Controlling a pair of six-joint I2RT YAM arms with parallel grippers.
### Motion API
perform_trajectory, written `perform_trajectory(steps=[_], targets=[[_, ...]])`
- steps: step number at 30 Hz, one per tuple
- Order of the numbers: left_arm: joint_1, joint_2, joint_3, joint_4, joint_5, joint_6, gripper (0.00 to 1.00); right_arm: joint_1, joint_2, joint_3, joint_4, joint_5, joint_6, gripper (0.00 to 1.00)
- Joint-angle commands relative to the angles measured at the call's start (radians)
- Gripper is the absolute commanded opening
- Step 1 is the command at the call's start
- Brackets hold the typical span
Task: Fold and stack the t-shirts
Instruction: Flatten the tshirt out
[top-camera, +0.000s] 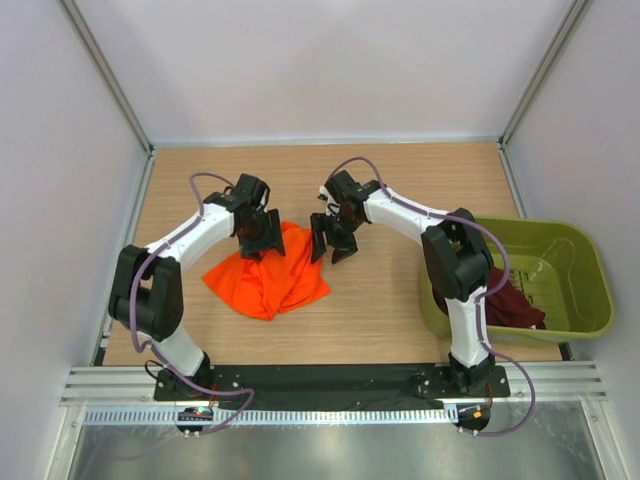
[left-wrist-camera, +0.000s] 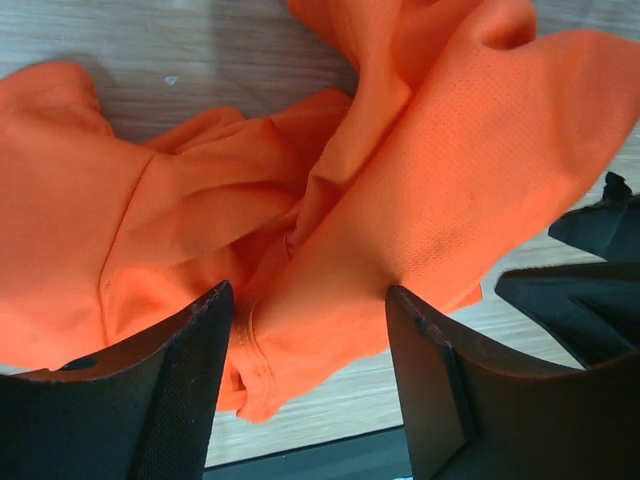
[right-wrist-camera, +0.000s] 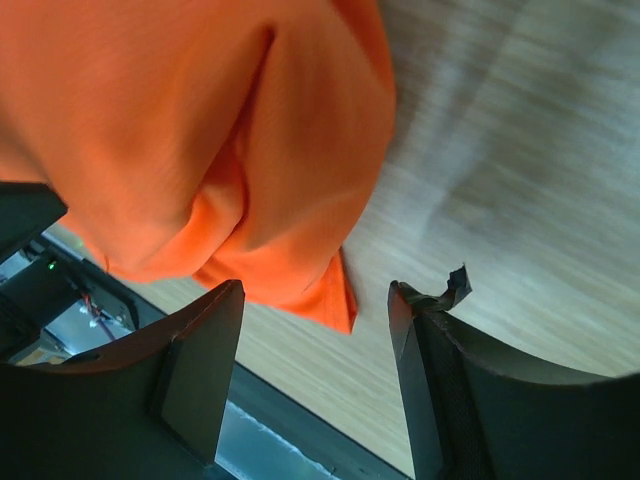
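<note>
The bright orange t-shirt (top-camera: 268, 274) lies crumpled on the wooden table, left of centre. My left gripper (top-camera: 258, 232) is open over its far left part; in the left wrist view the orange cloth (left-wrist-camera: 330, 200) lies bunched between and beyond the open jaws. My right gripper (top-camera: 333, 243) is open at the shirt's far right edge; the right wrist view shows an orange hem (right-wrist-camera: 230, 150) just before the open jaws, nothing gripped. The dark maroon t-shirt (top-camera: 508, 302) lies bunched in the near left part of the tub.
An olive-green plastic tub (top-camera: 560, 270) stands at the right edge of the table. White walls with metal posts enclose the table. A black base rail (top-camera: 340, 378) runs along the near edge.
</note>
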Motion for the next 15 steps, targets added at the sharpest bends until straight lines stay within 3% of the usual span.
perform_trajectory(steps=[1,4,5,8,11,12,14,15], targets=[[0.008,0.016,0.009,0.066,0.021,0.017,0.63,0.001,0.039,0.064,0.031,0.020,0.008,0.66],[0.008,0.028,0.002,0.076,0.063,0.017,0.54,0.001,0.069,0.068,0.057,0.029,0.023,0.66],[0.008,0.030,0.002,0.076,0.075,0.018,0.44,0.001,0.075,0.068,0.067,0.028,0.037,0.65],[0.008,0.001,0.002,0.072,0.074,0.017,0.32,0.006,0.080,0.073,0.103,0.026,0.048,0.59],[0.008,-0.047,0.016,0.040,0.037,0.020,0.19,0.012,0.074,0.091,0.104,0.023,0.060,0.35],[0.008,-0.058,0.022,0.032,0.020,0.023,0.16,0.012,0.068,0.094,0.104,0.025,0.063,0.20],[0.008,-0.096,0.047,0.003,0.003,0.027,0.06,0.015,0.039,0.117,0.086,0.046,0.063,0.04],[0.008,-0.108,0.056,-0.005,-0.009,0.026,0.02,0.015,0.025,0.131,0.048,0.065,0.062,0.01]])
